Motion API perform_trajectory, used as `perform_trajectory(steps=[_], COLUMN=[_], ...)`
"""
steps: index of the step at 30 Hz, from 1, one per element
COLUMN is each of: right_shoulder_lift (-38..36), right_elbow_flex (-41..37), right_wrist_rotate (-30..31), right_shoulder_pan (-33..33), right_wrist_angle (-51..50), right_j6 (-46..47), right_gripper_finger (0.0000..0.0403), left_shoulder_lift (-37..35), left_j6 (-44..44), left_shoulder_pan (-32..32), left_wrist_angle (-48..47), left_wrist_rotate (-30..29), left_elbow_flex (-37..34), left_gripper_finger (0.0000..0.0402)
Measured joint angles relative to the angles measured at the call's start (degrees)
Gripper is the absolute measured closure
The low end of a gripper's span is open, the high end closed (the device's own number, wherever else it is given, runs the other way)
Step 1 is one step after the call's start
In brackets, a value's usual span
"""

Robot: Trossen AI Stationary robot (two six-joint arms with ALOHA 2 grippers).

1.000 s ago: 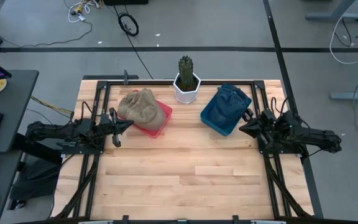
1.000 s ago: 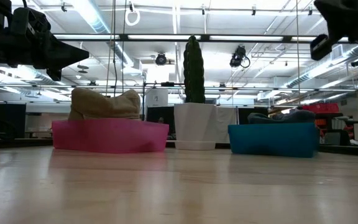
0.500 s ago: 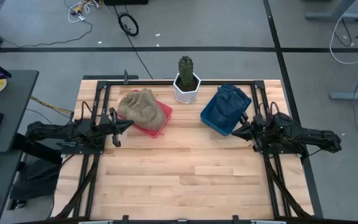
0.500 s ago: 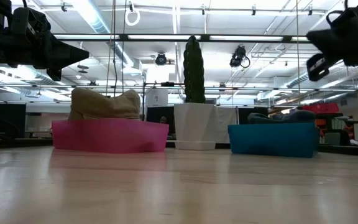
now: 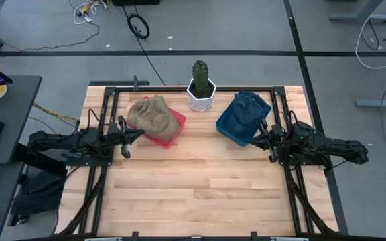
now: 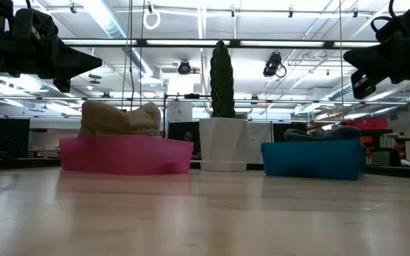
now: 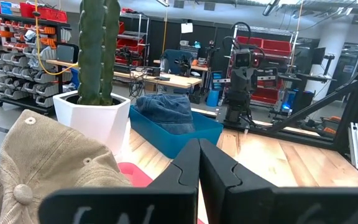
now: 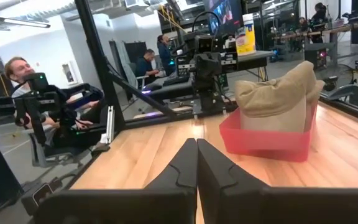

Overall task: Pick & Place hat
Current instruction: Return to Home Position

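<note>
A tan hat [image 5: 151, 112] lies in a pink bin [image 5: 169, 132] at the table's far left; it also shows in the low view [image 6: 119, 119] and both wrist views [image 7: 42, 155] [image 8: 277, 93]. A blue denim hat [image 5: 246, 110] lies in a blue bin [image 5: 232, 130] at the far right [image 6: 313, 158]. My left gripper [image 5: 138, 133] is shut and level beside the pink bin, holding nothing. My right gripper [image 5: 252, 141] is shut and level by the blue bin's near right corner, also holding nothing.
A cactus in a white pot [image 5: 201, 90] stands between the two bins at the table's far edge. A black frame [image 5: 193, 88] runs around the tabletop. The near half of the wooden table [image 5: 193, 194] holds no objects. People sit in the room beyond [image 8: 23, 71].
My right gripper has sunk and tipped from slanting toward level, moving a little toward the table's left, beside the blue bin's corner. The left arm, both hats and both bins have stayed put.
</note>
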Motion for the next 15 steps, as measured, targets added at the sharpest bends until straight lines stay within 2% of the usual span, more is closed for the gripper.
perform_trajectory(steps=[11, 15], right_shoulder_lift=[0.02, 0.02], right_elbow_flex=[0.0, 0.0], right_wrist_rotate=[0.0, -0.01], right_shoulder_pan=[0.0, 0.0], right_wrist_angle=[0.02, 0.02], right_j6=[-7.42, -7.34], right_gripper_finger=[0.0392, 0.0389], left_shoulder_lift=[0.0, 0.0], left_j6=[-0.01, 0.01], left_shoulder_pan=[0.0, 0.0], left_wrist_angle=[0.02, 0.0], left_wrist_rotate=[-0.02, -0.02], left_elbow_flex=[0.0, 0.0], left_gripper_finger=[0.0396, 0.0396])
